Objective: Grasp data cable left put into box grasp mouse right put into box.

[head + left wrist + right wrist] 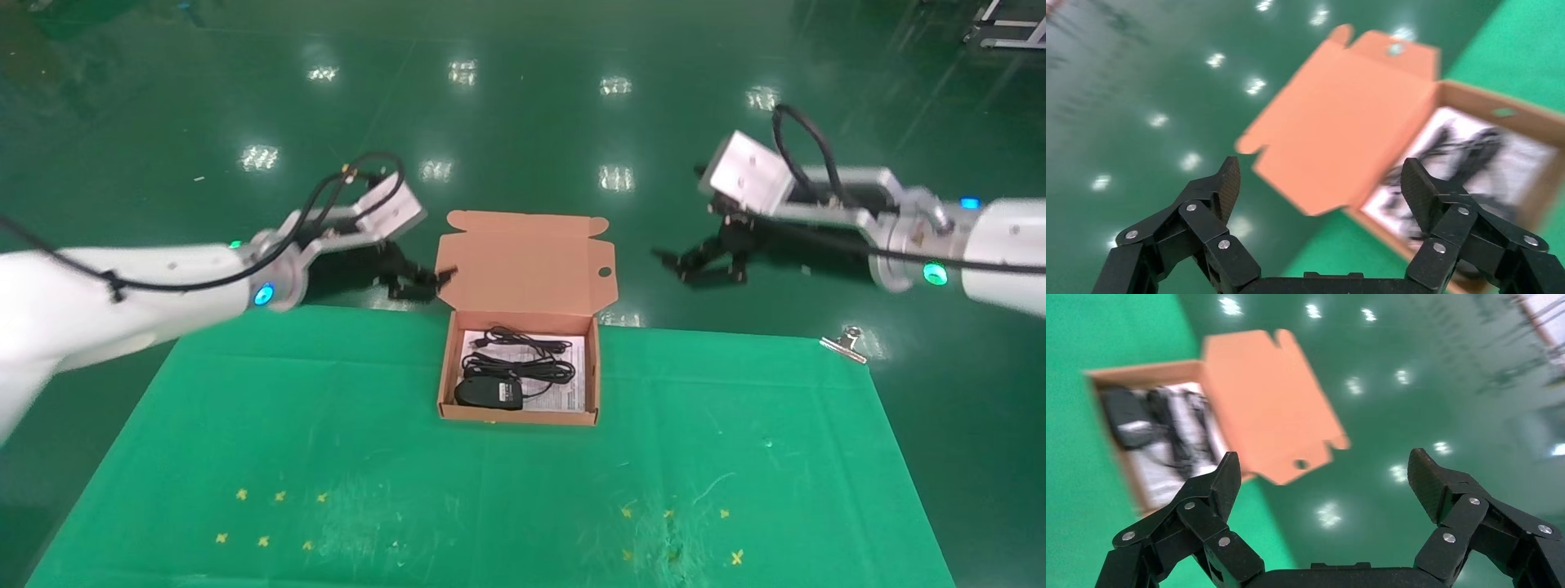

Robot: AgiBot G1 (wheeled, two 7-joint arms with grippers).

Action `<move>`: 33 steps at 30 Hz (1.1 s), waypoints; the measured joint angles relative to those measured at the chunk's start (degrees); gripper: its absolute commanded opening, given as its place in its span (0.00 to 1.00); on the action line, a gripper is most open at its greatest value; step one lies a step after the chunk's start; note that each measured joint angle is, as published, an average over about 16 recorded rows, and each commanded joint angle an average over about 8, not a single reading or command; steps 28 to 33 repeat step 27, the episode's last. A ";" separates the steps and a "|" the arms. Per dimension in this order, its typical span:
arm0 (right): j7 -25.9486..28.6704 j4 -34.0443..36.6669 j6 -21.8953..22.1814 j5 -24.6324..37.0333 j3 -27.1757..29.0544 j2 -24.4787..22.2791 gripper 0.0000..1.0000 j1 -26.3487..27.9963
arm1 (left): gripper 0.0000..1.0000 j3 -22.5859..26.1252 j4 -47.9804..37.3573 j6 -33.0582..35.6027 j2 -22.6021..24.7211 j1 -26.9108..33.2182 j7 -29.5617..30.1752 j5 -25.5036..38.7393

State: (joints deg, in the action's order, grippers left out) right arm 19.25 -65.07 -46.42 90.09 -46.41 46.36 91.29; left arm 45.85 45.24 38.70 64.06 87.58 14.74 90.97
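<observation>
With the cable (pixel 523 356) and mouse (pixel 489 393) both lying in the box (pixel 448 367) at the desk's (pixel 327 425) 12 o'clock edge, the job looks done, so the left pincer (pixel 421 284) and right pincer (pixel 695 268), both apart and empty, should best back off clear of the raised lid (pixel 523 261).

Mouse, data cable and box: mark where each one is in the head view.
mouse (pixel 489 394), head view, top of its black shell.
data cable (pixel 518 368), head view, middle of the bundle.
box (pixel 523 263), head view, inside of the open lid.
</observation>
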 measured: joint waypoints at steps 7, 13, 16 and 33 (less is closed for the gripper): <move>-1.30 -1.30 -5.99 -7.36 4.63 -1.73 1.00 -4.53 | 1.00 -4.89 4.64 7.70 -4.76 -4.26 -0.65 -8.04; -2.40 -2.41 -11.10 -13.64 8.59 -3.21 1.00 -8.41 | 1.00 -9.06 8.61 14.27 -8.82 -7.90 -1.21 -14.91; -2.96 -2.96 -13.67 -16.79 10.58 -3.95 1.00 -10.35 | 1.00 -11.16 10.60 17.57 -10.86 -9.73 -1.49 -18.36; -4.38 -4.39 -20.26 -24.89 15.68 -5.85 1.00 -15.34 | 1.00 -16.53 15.71 26.04 -16.09 -14.42 -2.21 -27.21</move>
